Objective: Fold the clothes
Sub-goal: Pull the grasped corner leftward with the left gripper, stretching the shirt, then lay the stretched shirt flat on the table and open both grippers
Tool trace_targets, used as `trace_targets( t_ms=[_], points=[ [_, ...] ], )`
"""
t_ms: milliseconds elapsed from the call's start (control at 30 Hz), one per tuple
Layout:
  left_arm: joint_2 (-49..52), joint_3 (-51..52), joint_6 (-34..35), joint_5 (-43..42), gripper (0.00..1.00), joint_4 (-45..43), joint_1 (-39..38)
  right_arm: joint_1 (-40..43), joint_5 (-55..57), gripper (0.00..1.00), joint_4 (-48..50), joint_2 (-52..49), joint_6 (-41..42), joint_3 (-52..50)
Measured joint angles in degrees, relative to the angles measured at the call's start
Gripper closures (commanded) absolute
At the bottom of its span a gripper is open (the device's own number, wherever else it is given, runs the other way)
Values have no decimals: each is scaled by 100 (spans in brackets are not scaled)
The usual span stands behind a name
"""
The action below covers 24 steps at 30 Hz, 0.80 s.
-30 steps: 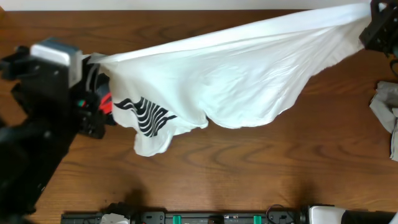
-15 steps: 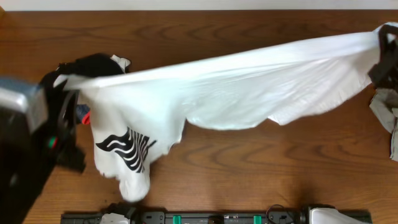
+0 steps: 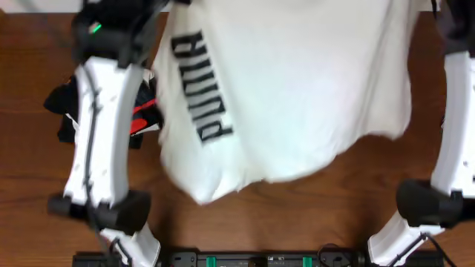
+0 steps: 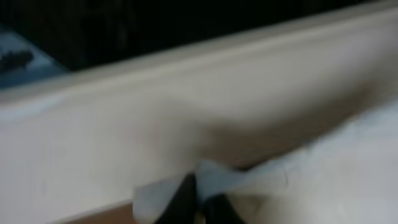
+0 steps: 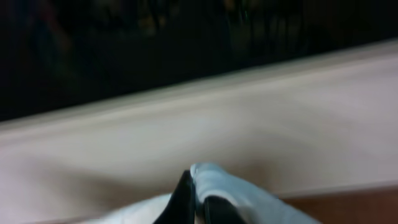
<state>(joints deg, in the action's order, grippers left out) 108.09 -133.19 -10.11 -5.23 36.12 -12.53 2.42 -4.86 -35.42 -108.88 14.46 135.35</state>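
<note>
The clothes, a large white T-shirt (image 3: pixel 297 89), hang spread wide and high above the table, filling the upper middle of the overhead view. Black block lettering (image 3: pixel 199 89) runs down its left side. The lower hem droops free over the wood. My left gripper (image 4: pixel 198 202) is shut on a fold of the white fabric (image 4: pixel 261 180) at the shirt's left end. At the right end, my right gripper (image 5: pixel 198 202) is shut on a white edge (image 5: pixel 230 186). Both wrist views are blurred. From overhead, the shirt and the frame's top edge hide both sets of fingers.
Black garments with a red band (image 3: pixel 141 119) lie on the wooden table (image 3: pixel 312 215) at the left, partly under the left arm (image 3: pixel 96 148). The right arm (image 3: pixel 454 148) rises along the right edge. The arm bases line the front edge.
The shirt went from a high stretched span across the table to hanging high near the camera. Both arms sank a little and swung toward the back. The lettering has turned into view.
</note>
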Motion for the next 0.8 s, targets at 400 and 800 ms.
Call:
trace_targets(
  t_ms=[400, 800],
  points=[
    [-584, -1792, -660, -57, 94, 1060, -24, 219, -267, 99, -754, 341, -304, 9],
    [758, -1412, -990, 94, 94, 5097, -26, 221, 20, 99, -3497, 352, -1056, -208]
  ],
)
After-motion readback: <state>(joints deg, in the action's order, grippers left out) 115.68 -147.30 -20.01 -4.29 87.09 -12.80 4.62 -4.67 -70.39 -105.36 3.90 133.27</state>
